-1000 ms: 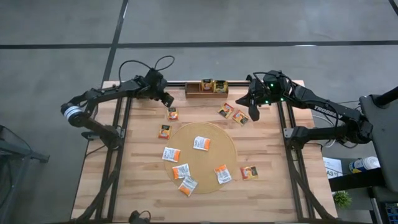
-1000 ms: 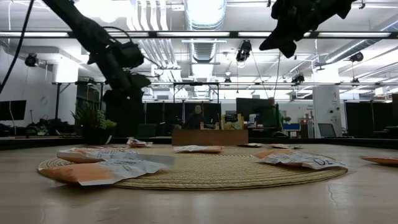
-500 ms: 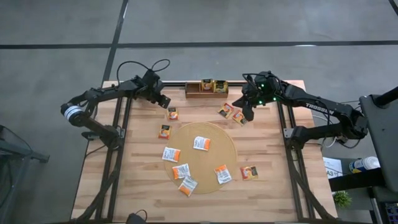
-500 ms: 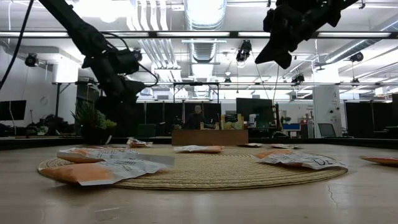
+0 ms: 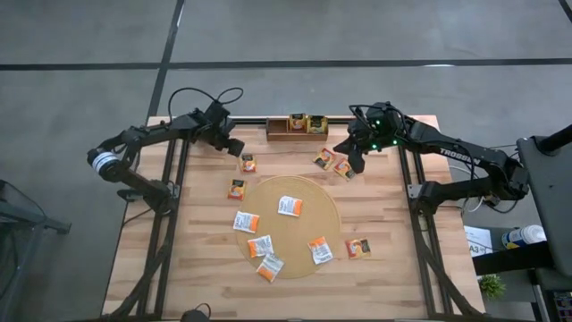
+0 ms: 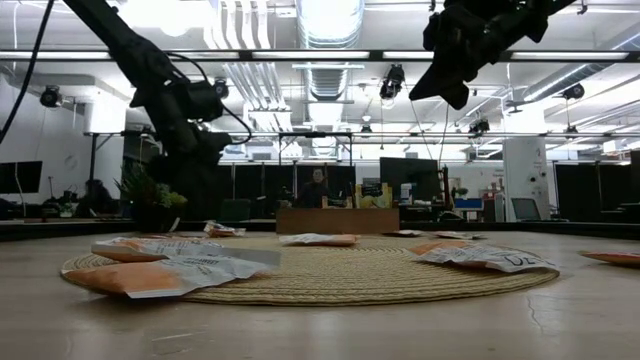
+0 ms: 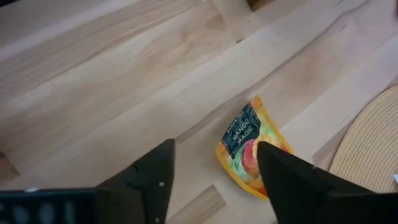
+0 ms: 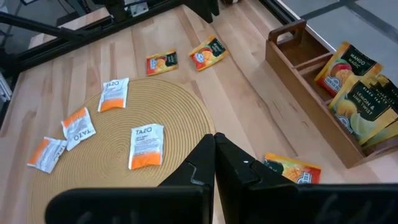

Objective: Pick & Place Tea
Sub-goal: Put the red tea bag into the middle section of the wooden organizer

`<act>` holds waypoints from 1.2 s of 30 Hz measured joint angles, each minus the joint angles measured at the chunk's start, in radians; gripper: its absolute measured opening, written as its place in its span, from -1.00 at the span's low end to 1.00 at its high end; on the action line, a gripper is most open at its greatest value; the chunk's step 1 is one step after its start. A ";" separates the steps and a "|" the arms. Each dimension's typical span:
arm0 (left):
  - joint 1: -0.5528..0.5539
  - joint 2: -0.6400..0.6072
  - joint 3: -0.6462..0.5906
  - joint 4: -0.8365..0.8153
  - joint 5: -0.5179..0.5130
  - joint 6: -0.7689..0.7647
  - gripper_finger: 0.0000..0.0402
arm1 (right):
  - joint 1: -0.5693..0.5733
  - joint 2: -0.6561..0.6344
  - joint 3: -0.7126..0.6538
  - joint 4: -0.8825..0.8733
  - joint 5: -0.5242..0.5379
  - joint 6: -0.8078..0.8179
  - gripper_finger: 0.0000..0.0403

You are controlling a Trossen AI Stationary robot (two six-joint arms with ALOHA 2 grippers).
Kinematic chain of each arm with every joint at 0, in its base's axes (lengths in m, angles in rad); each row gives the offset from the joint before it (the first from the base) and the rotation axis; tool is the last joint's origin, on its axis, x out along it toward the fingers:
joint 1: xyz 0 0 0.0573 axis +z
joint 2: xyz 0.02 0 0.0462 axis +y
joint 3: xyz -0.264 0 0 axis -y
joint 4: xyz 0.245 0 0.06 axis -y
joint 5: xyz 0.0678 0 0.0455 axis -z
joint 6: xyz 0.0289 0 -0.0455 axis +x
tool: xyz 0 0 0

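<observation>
Left gripper (image 7: 211, 171) open above a sachet, ten loose sachets (image 5: 248, 164)

Flat square tea sachets in orange and white with orange marks (image 5: 290, 206) are showing against a round tan woven mat (image 5: 313, 221) on a pale striped wooden table (image 5: 206, 259).

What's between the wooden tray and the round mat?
In the high view, mostly bare table. Between the tray and the mat, nothing lies straight across; one orange sachet sits off to the left, two sachets off to the right.
</observation>
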 joint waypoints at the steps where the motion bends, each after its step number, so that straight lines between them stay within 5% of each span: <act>1: -0.001 0.000 0.001 0.000 0.000 0.003 0.15 | 0.000 0.000 0.000 0.000 0.000 0.001 -0.96; 30: -0.011 0.216 0.037 0.017 0.104 0.005 0.19 | 0.000 0.000 0.001 0.000 0.001 0.011 -0.96; 36: -0.011 0.222 0.038 0.015 0.092 0.013 -0.15 | 0.000 0.000 0.001 0.000 0.002 0.015 -0.96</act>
